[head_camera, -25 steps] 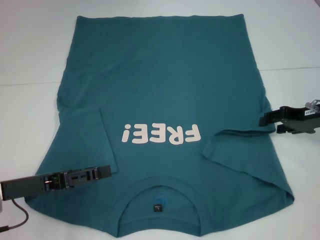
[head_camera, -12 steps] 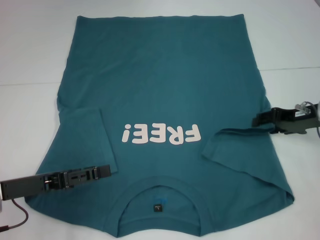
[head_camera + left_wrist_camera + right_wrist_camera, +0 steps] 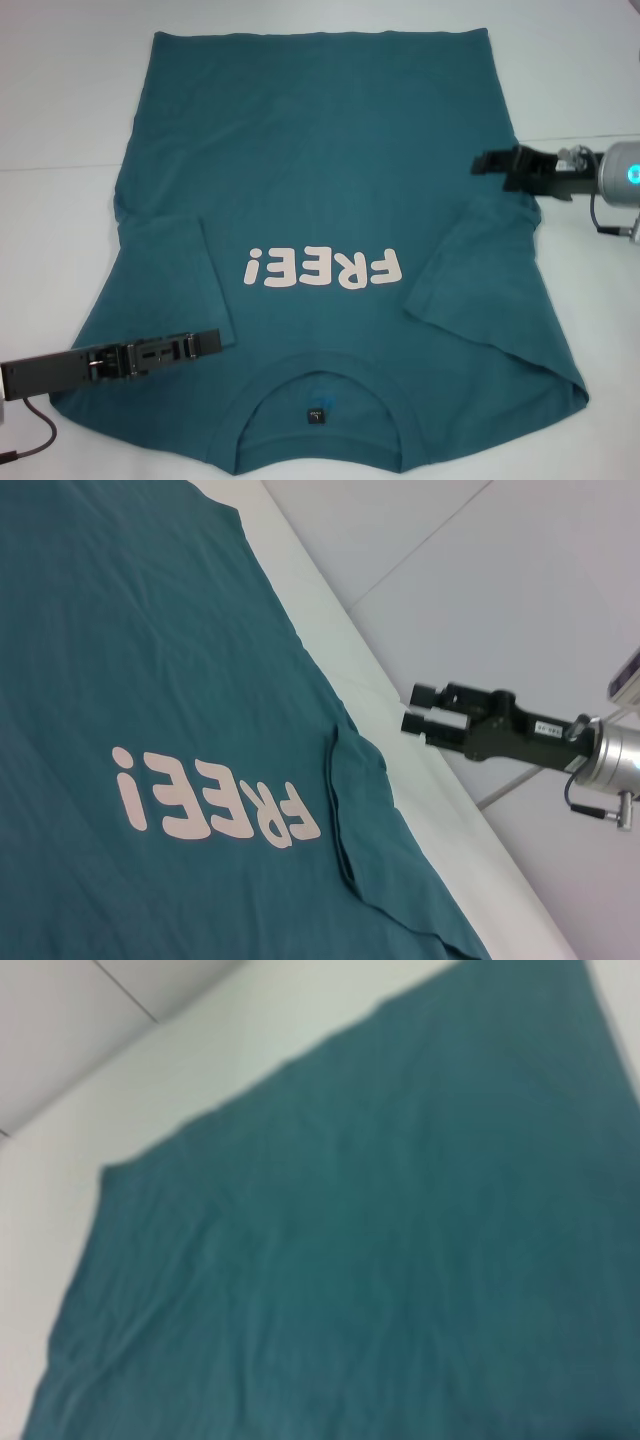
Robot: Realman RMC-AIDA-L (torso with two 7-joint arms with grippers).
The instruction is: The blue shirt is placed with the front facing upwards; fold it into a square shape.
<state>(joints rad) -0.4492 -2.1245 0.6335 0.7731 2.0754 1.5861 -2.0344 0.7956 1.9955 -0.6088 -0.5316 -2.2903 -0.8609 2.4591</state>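
Large teal-blue short-sleeved cotton T-shirt (image 3: pixel 330 190): uniform teal across body, sleeves and ribbed round collar (image 3: pixel 318 378). Pale pinkish-white blocky "FREE!" lettering (image 3: pixel 322 268) printed on chest, plain, no outline. Small dark square neck tag (image 3: pixel 317 414) seen inside collar, faint pale mark on it. Flat white table surface (image 3: pixel 60 110) unpatterned, thin grey seam line crossing it. Black right gripper (image 3: pixel 480 162) on silver-grey wrist, blue glowing dot (image 3: pixel 632 172) noted on wrist. Black left gripper (image 3: pixel 212 342), matt, small metal glint mid-body.
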